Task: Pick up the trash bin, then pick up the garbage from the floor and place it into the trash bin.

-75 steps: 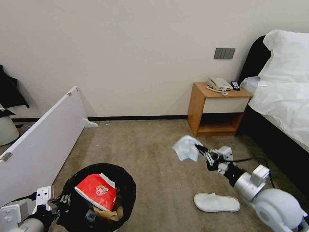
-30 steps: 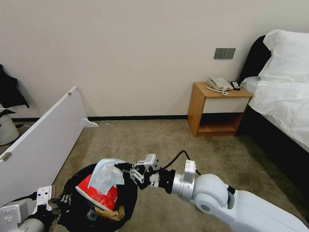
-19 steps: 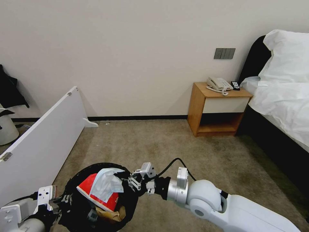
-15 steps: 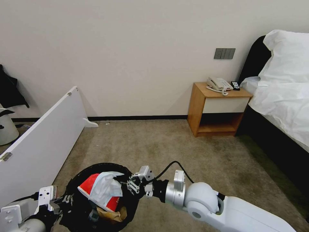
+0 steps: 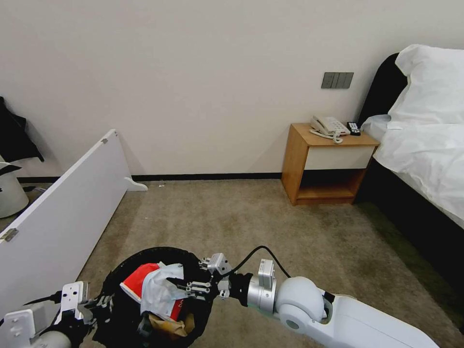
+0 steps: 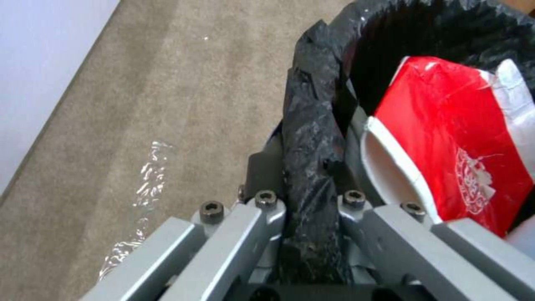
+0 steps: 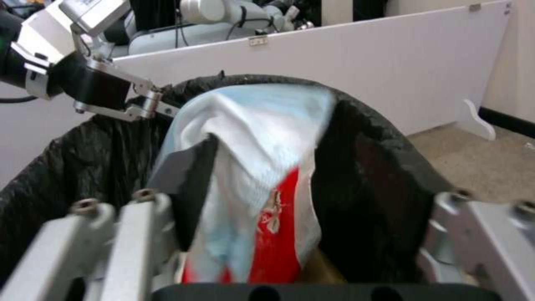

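The trash bin [image 5: 126, 270] stands at about 7 o'clock in the head view, low and near the robot, its black liner folded over the rim. The left gripper [image 6: 305, 200] is clamped on that rim at the bin's 8 o'clock side; the left wrist view shows both fingers pressed against the bunched liner, one outside and one inside the wall.

The right gripper [image 5: 186, 286] reaches across from the 4 o'clock side and sits over the bin mouth, at the rim's 3 o'clock edge. Its fingers are spread wide (the right wrist view shows one finger touching the mask's side and the other well clear of it).

A pale-blue and white face mask lies draped across the red-white packet [image 5: 136, 286] inside the bin. I cannot tell whether the mask is resting fully on the packet or is partly hung on the near finger. Crumpled brown paper [image 5: 166, 326] shows beneath the packet, toward the bin's 5 o'clock side.

The carpeted floor [image 5: 232, 217] stretches from the bin out to the wall. A white board [image 5: 63, 217] leans at 9 o'clock, just beside the bin. A wooden nightstand [image 5: 328, 164] stands at 2 o'clock, with the bed [image 5: 425, 150] at 3 o'clock.
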`<state>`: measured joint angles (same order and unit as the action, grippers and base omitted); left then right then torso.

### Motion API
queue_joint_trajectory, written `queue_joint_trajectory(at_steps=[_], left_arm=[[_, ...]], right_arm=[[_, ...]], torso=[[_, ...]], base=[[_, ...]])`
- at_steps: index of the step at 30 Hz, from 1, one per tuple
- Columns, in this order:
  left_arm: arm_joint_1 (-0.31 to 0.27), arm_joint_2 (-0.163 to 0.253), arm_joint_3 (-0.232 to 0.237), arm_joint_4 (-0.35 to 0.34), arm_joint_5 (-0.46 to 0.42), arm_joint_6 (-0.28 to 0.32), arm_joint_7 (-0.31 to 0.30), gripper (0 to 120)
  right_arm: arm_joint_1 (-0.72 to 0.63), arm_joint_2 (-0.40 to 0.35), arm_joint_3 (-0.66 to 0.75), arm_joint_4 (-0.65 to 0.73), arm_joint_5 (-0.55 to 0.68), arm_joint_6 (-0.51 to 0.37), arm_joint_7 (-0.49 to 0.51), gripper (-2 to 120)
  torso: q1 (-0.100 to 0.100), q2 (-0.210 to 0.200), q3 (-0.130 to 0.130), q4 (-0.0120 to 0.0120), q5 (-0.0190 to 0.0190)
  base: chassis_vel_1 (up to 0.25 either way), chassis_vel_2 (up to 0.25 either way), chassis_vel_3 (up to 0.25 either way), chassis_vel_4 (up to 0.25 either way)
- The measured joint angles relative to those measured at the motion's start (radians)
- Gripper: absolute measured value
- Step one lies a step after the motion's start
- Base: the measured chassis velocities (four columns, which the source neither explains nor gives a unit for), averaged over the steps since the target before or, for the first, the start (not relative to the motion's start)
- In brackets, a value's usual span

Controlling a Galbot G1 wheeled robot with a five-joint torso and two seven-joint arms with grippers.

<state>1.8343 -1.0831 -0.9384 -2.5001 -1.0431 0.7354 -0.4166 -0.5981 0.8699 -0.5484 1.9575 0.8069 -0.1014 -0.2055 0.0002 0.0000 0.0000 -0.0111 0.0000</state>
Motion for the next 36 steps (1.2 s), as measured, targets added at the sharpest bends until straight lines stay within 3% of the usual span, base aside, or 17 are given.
queue_joint_trajectory(at_steps=[8,36], left_arm=[[0.005,0.000,-0.002,0.000,-0.007,0.000,-0.003,4],[0.022,-0.001,-0.023,0.000,-0.095,0.000,-0.029,4]], right_arm=[[-0.008,-0.010,0.004,0.009,-0.004,0.004,0.002,99],[-0.104,-0.043,0.085,-0.073,-0.087,0.037,-0.008,100]], torso=[[0.000,0.000,0.000,0.0000,0.0000],[0.000,0.000,0.000,0.0000,0.0000]], base=[[0.000,0.000,0.000,0.000],[0.000,0.000,0.000,0.000]])
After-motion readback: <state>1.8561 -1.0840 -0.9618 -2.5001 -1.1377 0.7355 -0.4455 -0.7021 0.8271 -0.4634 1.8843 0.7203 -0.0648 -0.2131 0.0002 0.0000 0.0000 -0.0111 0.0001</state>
